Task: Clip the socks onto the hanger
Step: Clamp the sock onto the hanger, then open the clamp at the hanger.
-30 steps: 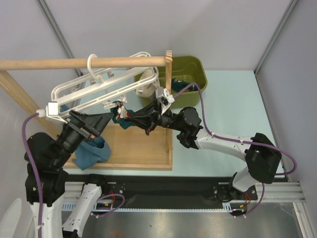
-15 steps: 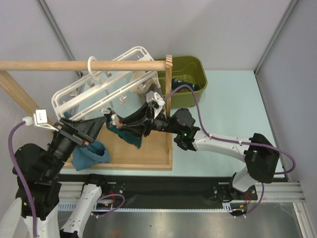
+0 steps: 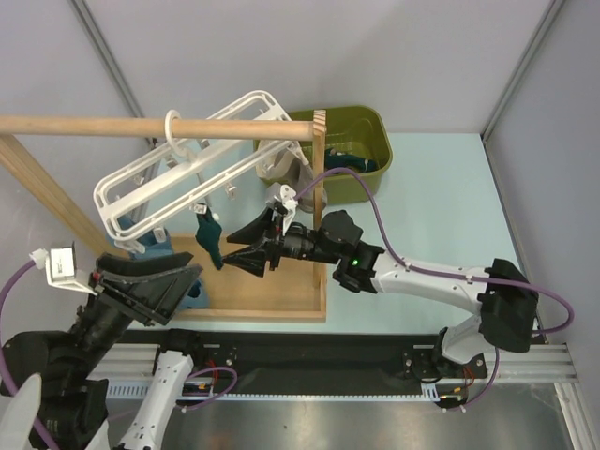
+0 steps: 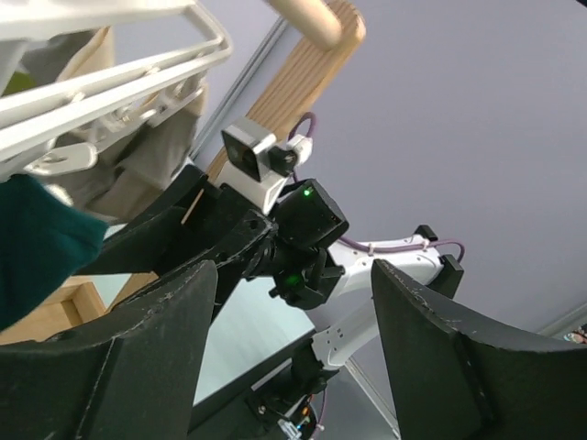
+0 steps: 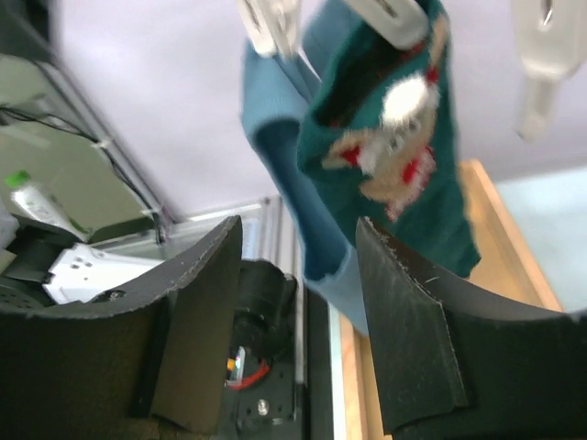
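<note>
Sock [image 5: 404,156]: hangs from a hanger [image 3: 178,178] clip [image 5: 394,14], just ahead of right gripper [image 5: 298,229]. Both sets of jaws apart, empty. Left gripper [image 3: 192,279] sits lower, apart from it. Looks light, limp, grippy knit, not fragile. For any regrip I'd pinch the cuff near the clip.

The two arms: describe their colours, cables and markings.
Left arm and right arm: white links, bulky black joints, a purple cable each. Left gripper and right gripper: black, two broad wedge-shaped fingers. Green light on the right wrist.
</note>
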Action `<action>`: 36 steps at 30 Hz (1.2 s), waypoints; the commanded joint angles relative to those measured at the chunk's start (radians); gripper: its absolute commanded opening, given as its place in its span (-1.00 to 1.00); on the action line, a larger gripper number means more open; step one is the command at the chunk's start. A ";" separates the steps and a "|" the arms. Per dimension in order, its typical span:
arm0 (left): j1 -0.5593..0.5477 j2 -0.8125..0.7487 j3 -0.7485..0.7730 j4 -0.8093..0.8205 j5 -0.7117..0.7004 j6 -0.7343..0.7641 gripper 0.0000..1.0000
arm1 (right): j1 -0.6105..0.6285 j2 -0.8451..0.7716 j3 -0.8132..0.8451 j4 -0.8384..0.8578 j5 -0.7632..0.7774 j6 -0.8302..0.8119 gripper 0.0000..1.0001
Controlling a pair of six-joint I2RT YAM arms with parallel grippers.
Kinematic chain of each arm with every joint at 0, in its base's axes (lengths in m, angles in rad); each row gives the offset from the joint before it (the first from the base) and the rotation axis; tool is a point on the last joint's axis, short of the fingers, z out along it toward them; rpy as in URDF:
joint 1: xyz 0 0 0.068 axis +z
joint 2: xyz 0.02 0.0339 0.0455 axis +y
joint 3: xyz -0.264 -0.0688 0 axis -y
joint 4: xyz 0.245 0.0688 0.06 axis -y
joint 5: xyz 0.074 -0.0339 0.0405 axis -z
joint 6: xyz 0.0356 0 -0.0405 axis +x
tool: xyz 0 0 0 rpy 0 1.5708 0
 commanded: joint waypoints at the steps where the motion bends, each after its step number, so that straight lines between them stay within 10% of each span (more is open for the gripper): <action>1: -0.003 0.056 0.099 -0.030 0.068 0.066 0.47 | 0.016 -0.082 0.020 -0.167 0.145 -0.076 0.15; 13: -0.006 0.124 0.274 -0.196 0.049 0.170 0.45 | 0.129 0.089 0.097 -0.136 0.389 -0.303 -0.07; 27: -0.017 0.208 0.427 -0.221 0.078 0.186 0.44 | 0.307 0.667 0.546 0.291 0.695 -0.501 0.06; 36: -0.020 0.256 0.461 -0.321 0.015 0.296 0.33 | 0.362 0.690 0.576 0.265 0.846 -0.549 0.22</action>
